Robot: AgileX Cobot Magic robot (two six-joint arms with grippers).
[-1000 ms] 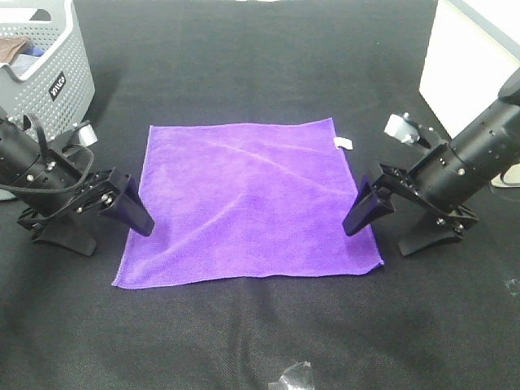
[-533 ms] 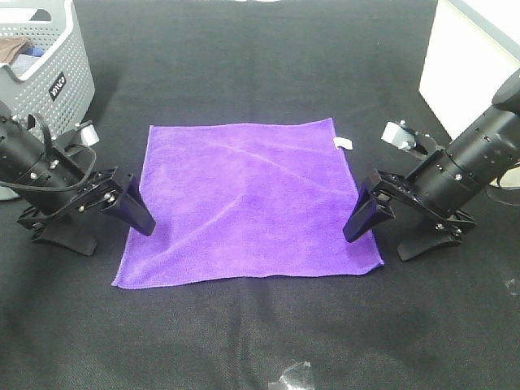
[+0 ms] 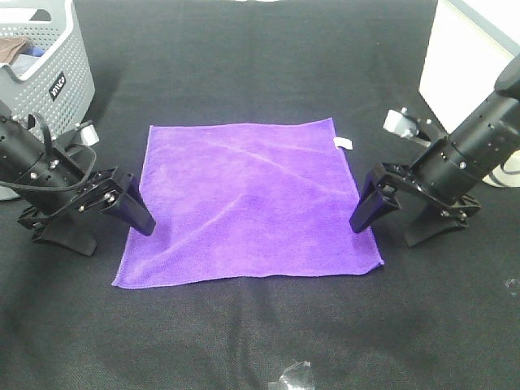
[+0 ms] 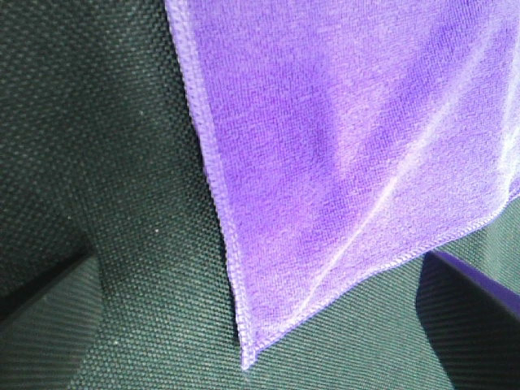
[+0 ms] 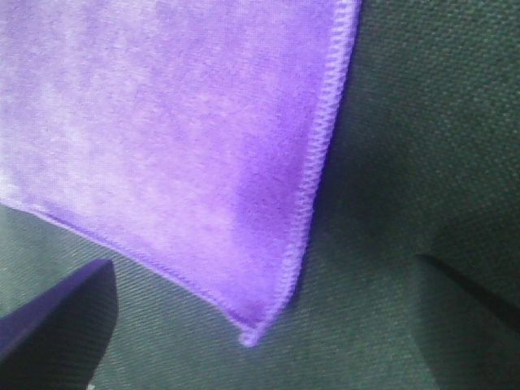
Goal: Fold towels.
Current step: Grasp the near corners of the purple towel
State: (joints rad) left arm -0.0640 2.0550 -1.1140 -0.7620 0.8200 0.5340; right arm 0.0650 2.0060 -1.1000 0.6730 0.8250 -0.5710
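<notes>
A purple towel (image 3: 248,203) lies flat and unfolded on the black table. My left gripper (image 3: 138,218) is low at the towel's left edge, near its front left corner. In the left wrist view (image 4: 260,260) it is open, with the towel (image 4: 349,146) corner between the two dark fingers (image 4: 49,301). My right gripper (image 3: 364,214) is low at the towel's right edge, near its front right corner. In the right wrist view (image 5: 262,262) it is open, with the towel (image 5: 162,122) corner between its fingers (image 5: 57,317). Neither gripper holds the cloth.
A grey perforated laundry basket (image 3: 41,57) stands at the back left. A white box (image 3: 467,65) stands at the back right. A small white tag (image 3: 344,144) sticks out of the towel's back right corner. A clear plastic scrap (image 3: 292,378) lies at the front edge.
My right arm has shifted slightly to the right and back along the towel's right edge. The left arm and the towel have barely moved.
</notes>
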